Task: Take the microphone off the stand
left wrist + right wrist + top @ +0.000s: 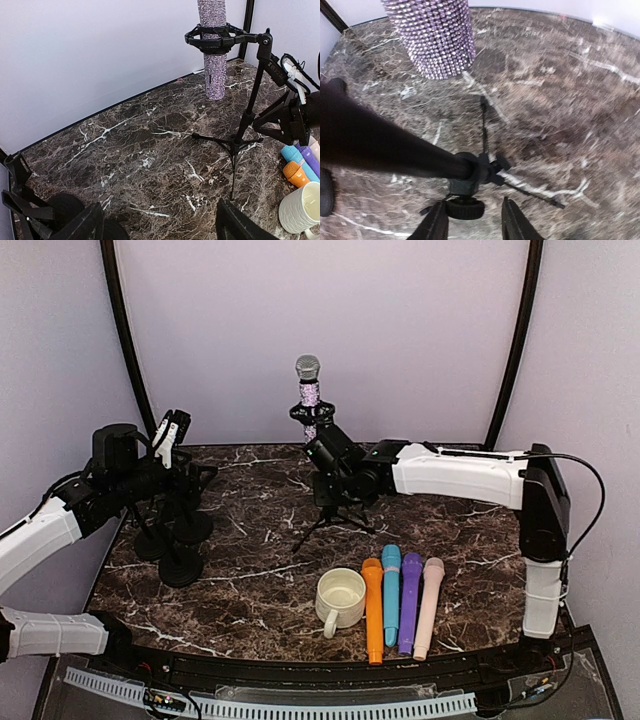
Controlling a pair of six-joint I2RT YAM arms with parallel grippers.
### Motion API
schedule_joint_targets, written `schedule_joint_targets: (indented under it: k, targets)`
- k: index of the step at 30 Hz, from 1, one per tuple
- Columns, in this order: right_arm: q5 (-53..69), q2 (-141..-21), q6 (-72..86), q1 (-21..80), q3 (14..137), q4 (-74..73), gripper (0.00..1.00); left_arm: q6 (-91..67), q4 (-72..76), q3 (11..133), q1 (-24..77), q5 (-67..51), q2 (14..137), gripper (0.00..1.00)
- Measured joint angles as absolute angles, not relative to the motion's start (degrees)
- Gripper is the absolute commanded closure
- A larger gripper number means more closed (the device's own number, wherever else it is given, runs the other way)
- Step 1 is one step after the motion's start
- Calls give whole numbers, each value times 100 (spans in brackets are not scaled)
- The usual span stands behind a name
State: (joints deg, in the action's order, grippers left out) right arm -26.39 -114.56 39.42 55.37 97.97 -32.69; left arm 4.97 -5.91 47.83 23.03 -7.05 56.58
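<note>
Right wrist view: the right pincer [473,202] is narrowly parted, low at the hub of the tripod stand [465,185], clamping nothing I can see. The left pincer [157,212] gapes wide, empty, well off. The rhinestone microphone [432,35] stands upright in the clip [215,40]. It's likely rigid and light, its studded skin grippy. Take the shaft below the clip and brace that flimsy tripod!

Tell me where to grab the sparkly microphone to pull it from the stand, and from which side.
Grip the microphone on the short glittery stretch between its head and the clip, coming in level from the right side. It stands upright with the clip ringing its middle, so a hold above should let it lift straight up.
</note>
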Motion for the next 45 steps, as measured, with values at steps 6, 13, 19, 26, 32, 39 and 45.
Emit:
schedule_joint_targets:
  k: [6, 13, 19, 26, 32, 39, 45]
  targets:
    - [-3374, -10879, 3063, 5509, 9063, -2891, 46, 497, -593, 4783, 2303, -703, 5658, 21]
    - [-3140, -9817, 2902, 5391, 8055, -2058, 30, 495, -582, 4783, 2303, -888, 5658, 20]
    - [-2620, -9406, 3006, 5103, 7212, -1347, 25, 493, -572, 4783, 2303, -1041, 5658, 20]
    - [-1925, -8941, 3312, 4783, 6442, -668, 13, 495, -569, 4783, 2303, -1046, 5658, 20]
    - [-1531, -8731, 3430, 4552, 6403, -429, 6, 495, -563, 4783, 2303, -1173, 5655, 20]
    - [-993, -8785, 3109, 4143, 7269, -886, 2, 390, -576, 4862, 2648, -1151, 5813, 21]
    - [-659, -9306, 2668, 3708, 8676, -1428, 2, -58, -456, 5557, 3741, -808, 6729, 21]
